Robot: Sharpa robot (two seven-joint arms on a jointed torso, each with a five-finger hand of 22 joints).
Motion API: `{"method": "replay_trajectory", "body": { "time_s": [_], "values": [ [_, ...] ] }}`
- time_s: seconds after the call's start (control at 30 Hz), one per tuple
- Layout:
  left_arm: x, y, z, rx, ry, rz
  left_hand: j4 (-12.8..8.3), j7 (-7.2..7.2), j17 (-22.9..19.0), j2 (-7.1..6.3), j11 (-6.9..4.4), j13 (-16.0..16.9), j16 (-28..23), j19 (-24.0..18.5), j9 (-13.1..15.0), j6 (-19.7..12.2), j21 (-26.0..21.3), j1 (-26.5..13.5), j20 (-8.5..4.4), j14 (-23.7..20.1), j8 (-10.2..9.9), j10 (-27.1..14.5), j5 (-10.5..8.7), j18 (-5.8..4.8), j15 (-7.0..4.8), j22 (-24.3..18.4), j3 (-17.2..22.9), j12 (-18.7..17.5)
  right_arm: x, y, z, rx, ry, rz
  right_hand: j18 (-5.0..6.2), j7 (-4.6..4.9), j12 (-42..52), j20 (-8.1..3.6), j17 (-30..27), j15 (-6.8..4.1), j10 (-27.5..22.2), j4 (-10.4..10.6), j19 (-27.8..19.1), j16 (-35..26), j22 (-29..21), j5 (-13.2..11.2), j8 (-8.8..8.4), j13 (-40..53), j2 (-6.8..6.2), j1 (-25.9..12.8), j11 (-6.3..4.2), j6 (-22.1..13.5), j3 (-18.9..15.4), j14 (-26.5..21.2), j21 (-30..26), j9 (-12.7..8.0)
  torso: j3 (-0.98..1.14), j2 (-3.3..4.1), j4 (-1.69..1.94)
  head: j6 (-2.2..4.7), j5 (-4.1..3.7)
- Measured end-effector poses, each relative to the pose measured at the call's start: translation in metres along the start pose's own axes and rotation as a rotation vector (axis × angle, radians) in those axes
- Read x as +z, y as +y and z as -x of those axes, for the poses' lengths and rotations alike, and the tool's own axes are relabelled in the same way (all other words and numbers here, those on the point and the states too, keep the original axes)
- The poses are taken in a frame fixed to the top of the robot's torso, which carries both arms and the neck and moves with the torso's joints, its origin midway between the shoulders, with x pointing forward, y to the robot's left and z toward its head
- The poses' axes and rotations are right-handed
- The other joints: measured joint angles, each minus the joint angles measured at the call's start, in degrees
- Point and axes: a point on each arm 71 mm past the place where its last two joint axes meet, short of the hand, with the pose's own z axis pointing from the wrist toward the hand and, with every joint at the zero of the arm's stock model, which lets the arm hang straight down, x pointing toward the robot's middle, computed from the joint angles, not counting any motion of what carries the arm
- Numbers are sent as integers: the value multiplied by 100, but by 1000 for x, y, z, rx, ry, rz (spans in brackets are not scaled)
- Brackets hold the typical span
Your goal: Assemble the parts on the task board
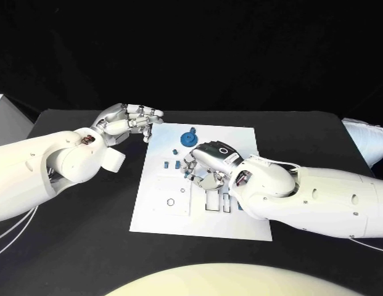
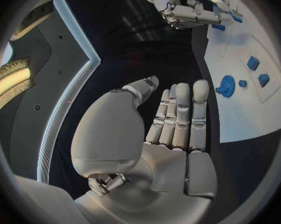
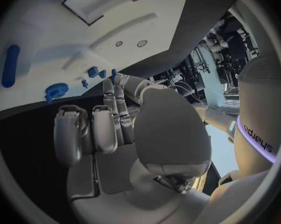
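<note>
Overhead, black table (image 1: 84, 246) under white task board (image 1: 235, 222) (left hand's fingers part-curled, right hand holding a small blue piece).

Head view: camera sits high on the robot, looking steeply down on the black desk (image 1: 84, 246) and the whole white rectangular task board (image 1: 205, 185), from a moderate distance.

Left wrist view: fisheye camera sits close behind the silver many-fingered left hand (image 2: 171, 129), facing along its palm toward the board's edge, where a small blue toothed gear (image 2: 226, 84) lies.

Right wrist view: fisheye camera sits close behind the silver many-fingered right hand (image 3: 115, 134), facing over the fingers onto the board.

Shared ground: all three views take in the board and the gear; the left wrist view also catches the right hand.
</note>
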Motion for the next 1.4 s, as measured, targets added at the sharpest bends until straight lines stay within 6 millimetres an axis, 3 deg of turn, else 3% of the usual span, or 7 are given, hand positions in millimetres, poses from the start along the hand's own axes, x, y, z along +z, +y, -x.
{"method": "replay_trajectory", "body": {
  "time_s": [0.63, 1.4],
  "values": [
    [0, 0, -2, -2, 1, 0, 0, 0, 6, 0, 0, -1, 0, 0, 0, 0, 0, 0, 0, 0, 0, 0, 0, 0, 0, -20, 0, 0, 2, 6, -18, -28, 37, 14, 0, 3, -1, 0, 0, 0, 7, 1, 0, 0, -1, -1, -2, -1, -23, -26, -6, 1, -2, 0, 0, -3, 10, 4, -3, -125, 197],
    [0, 0, -2, -3, -1, 3, 0, 0, 5, 0, 0, 3, -3, 0, 0, 0, 0, 0, 0, 0, 0, 0, 0, 0, 0, -21, 0, -3, 0, 7, -32, -32, 69, 11, 0, 19, -4, 0, 0, 0, 16, 2, 0, 21, -3, -15, 0, 0, -21, -71, 2, 4, -3, 0, 0, 4, 10, -1, -3, -202, 235]
  ]
}}
